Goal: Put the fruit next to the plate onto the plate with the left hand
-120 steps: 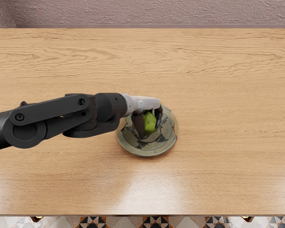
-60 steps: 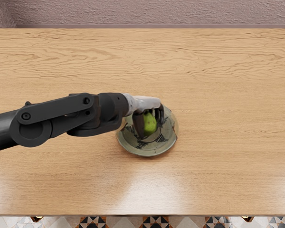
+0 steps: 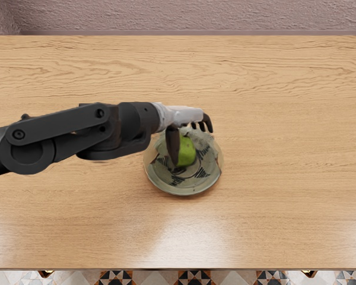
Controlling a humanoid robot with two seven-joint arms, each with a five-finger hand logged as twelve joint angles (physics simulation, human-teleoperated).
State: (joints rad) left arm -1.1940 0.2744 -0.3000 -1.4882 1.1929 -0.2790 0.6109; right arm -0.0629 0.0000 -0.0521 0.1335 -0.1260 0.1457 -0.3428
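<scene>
Toward the table's [image 3: 285, 89] centre, nearer the front edge than the back: one patterned plate [image 3: 209, 178], with one green fruit [image 3: 186, 152] lying in its far half. Left hand [image 3: 188, 127] just above, fingers [image 3: 207, 125] spread and holding nothing; the thumb looks close to the fruit, possibly touching. Risk: on withdrawal, a brushing thumb could roll the fruit off over the rim.

The fruit [image 3: 186, 151] is yellow-green. The plate [image 3: 184, 187] is pale grey-green with dark brushed stripes. The counter [image 3: 273, 89] is light honey wood with wavy brown grain. The left arm [image 3: 59, 141] is black, the left hand [image 3: 187, 120] whitish, its fingers [image 3: 209, 125] dark. The wall [image 3: 166, 15] is speckled mauve-grey. The floor tiles [image 3: 196, 277] are black, white and orange.
</scene>
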